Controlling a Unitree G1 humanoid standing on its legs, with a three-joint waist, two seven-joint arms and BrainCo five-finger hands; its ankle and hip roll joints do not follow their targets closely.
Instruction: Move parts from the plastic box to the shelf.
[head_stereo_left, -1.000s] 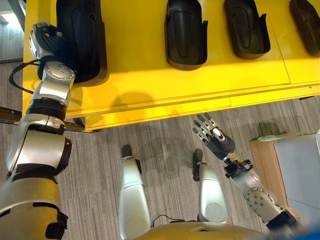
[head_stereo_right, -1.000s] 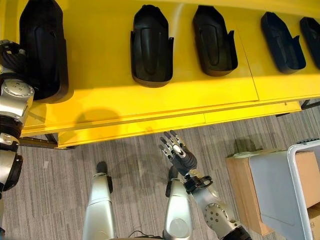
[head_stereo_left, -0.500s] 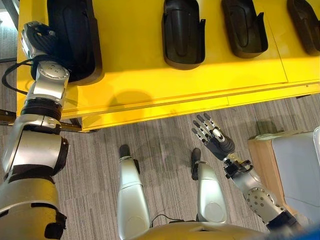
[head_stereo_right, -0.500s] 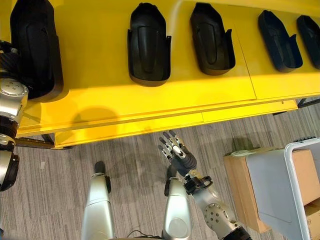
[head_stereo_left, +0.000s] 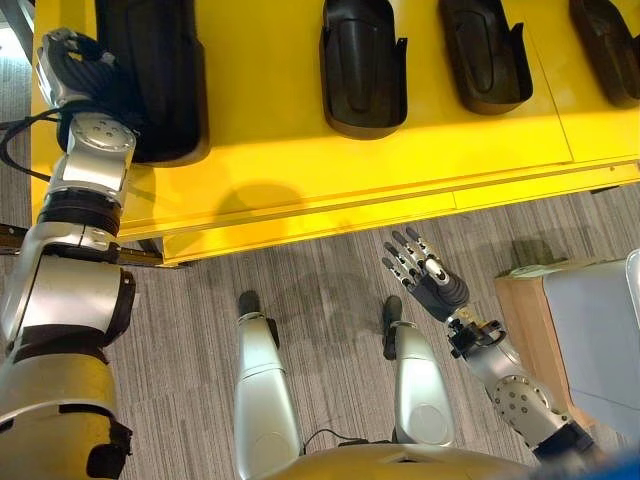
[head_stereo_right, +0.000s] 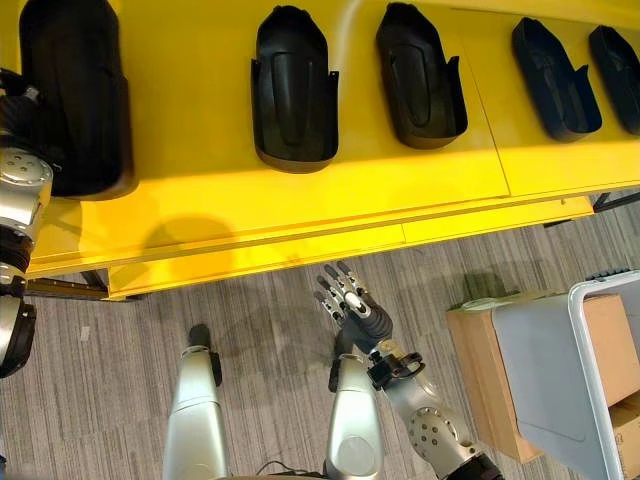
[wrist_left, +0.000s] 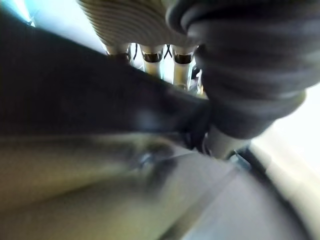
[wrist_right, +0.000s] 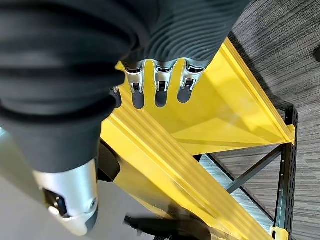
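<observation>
The leftmost black part (head_stereo_left: 150, 75) lies on the yellow shelf (head_stereo_left: 300, 170) at its left end, our left hand (head_stereo_left: 70, 75) against its side, grip unreadable, right hand (head_stereo_left: 425, 280) relaxed below; a careless withdrawal could drag it off.

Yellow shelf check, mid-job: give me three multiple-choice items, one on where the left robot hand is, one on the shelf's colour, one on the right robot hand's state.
1. Where is the left robot hand?
A. at the leftmost black moulded plastic part on the shelf
B. inside the plastic box
C. low over the floor

2. What colour is the flat metal shelf?
A. blue
B. yellow
C. white

3. The right robot hand is:
A. gripping a part
B. open, holding nothing
C. flat on the shelf

A: the left robot hand sits against the leftmost black moulded plastic part.
B: the flat metal shelf is yellow.
B: the right robot hand has straight fingers over the grey carpet floor.
</observation>
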